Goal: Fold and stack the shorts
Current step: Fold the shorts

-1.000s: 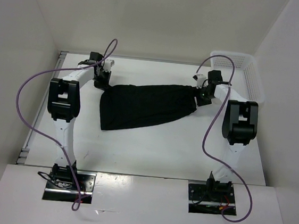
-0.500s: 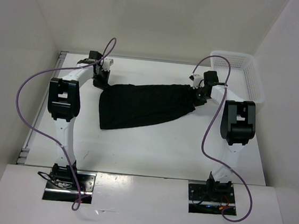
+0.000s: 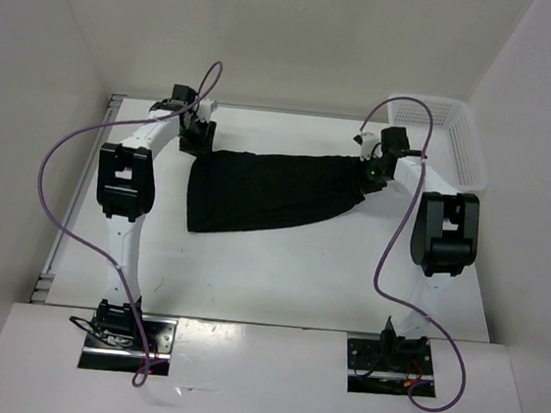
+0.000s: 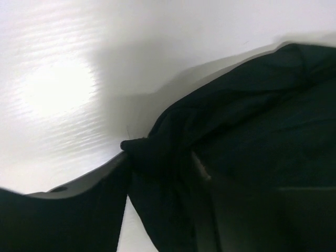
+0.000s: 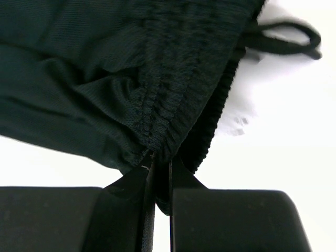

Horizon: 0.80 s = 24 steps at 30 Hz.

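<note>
The black shorts [image 3: 272, 191] lie stretched across the white table [image 3: 278, 276], wide end at the left, narrow gathered end at the right. My left gripper [image 3: 198, 141] stands over their far left corner. In the left wrist view the left gripper [image 4: 160, 152] is open, a fold of the shorts [image 4: 252, 131] lying loose between the fingers with white table showing beside it. My right gripper [image 3: 372, 173] is at the right end. In the right wrist view the right gripper [image 5: 160, 163] is shut on the ribbed waistband of the shorts [image 5: 105, 68], with the drawstring [image 5: 286, 44] loose on the table.
A white mesh basket [image 3: 473, 153] stands at the far right corner, just beyond the right arm. White walls close in the table on the left, back and right. Purple cables loop from both arms over the table's sides.
The right gripper has closed on the waistband. The left gripper has let go of the left corner and opened, and the left arm has shifted slightly right.
</note>
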### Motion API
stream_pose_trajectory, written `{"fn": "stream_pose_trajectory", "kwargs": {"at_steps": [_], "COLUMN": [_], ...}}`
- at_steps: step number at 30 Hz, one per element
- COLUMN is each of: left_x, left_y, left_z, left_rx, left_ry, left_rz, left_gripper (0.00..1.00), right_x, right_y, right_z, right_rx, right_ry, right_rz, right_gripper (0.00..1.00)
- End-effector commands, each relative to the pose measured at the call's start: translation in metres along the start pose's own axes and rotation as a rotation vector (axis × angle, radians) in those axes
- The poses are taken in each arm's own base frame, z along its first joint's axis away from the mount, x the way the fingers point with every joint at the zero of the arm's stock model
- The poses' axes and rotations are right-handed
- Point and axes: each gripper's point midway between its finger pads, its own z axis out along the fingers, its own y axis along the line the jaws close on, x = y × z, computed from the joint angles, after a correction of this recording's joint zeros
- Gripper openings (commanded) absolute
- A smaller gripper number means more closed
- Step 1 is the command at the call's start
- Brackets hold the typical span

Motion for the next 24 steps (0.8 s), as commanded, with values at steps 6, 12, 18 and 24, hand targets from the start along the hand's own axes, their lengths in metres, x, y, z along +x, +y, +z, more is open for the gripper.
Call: {"fn": "stream_pose_trajectory", "kwargs": {"at_steps": [6, 12, 18, 24], "left_x": [-0.036, -0.010, 0.049, 0.055], "left_y": [-0.030, -0.027, -0.065, -0.108], "left_z": [-0.015, -0.020, 0.008, 0.016], "left_rx": [0.074, 0.047, 0.188, 0.343], "left_ry": [-0.064, 0.012, 0.183, 0.210], "left_rz": [0.047, 0.027, 0.015, 0.032], "left_gripper": [1.00, 1.00, 1.00, 1.00], "right_x": [-0.024, -0.029, -0.039, -0.059], "right_y": [0.003, -0.024, -0.029, -0.041], "right_z": [-0.076, -0.101, -0.112, -0.129], "right_rx": [0.087, 0.195, 0.228, 0.290], "right_ry": [-0.126, -0.161, -0.178, -0.188], "right_rz": [-0.039, -0.013, -0.078, -0.158], "right_gripper": [0.00, 0.00, 0.00, 0.00]}}
